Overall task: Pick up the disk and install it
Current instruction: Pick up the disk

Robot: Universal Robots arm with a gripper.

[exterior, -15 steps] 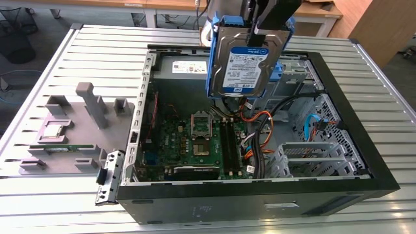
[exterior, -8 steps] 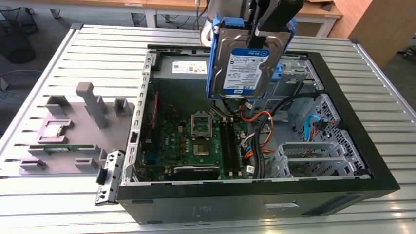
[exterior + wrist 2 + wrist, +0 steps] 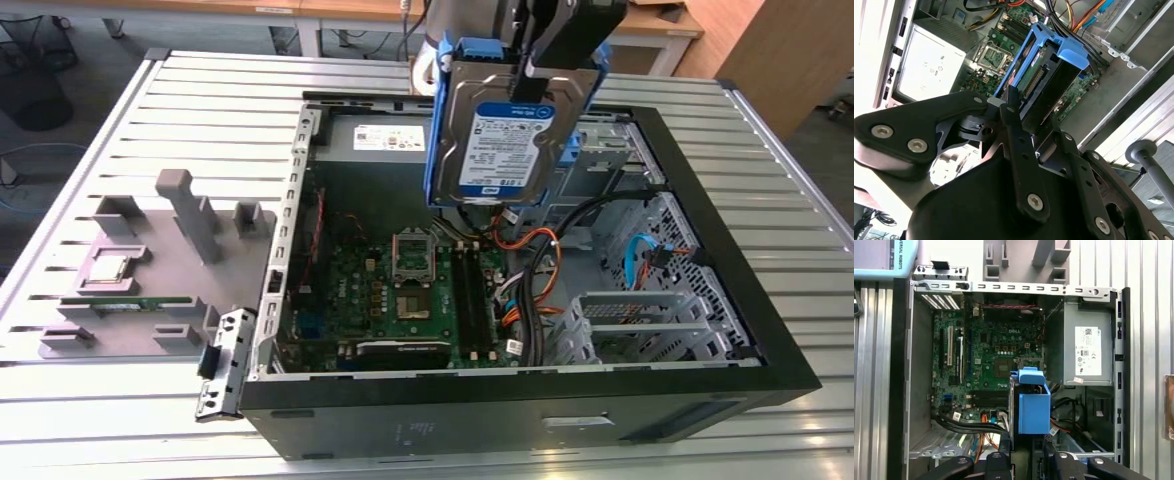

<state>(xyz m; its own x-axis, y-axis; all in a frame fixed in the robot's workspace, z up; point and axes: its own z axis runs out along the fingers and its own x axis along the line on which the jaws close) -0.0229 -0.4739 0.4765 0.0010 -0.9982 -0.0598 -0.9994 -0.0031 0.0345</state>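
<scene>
Grey plastic fixture (image 3: 160,250) sits at 9 o'clock in the exterior view; the open computer case (image 3: 534,415) lies at centre, its motherboard (image 3: 414,290) exposed; at 12 o'clock the disk (image 3: 505,135) hangs upright above the case, pinched at its top edge between the jaws of the gripper (image 3: 541,75)

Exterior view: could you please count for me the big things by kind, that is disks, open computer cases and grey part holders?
disk: 1
open computer case: 1
grey part holder: 1
Total: 3
</scene>
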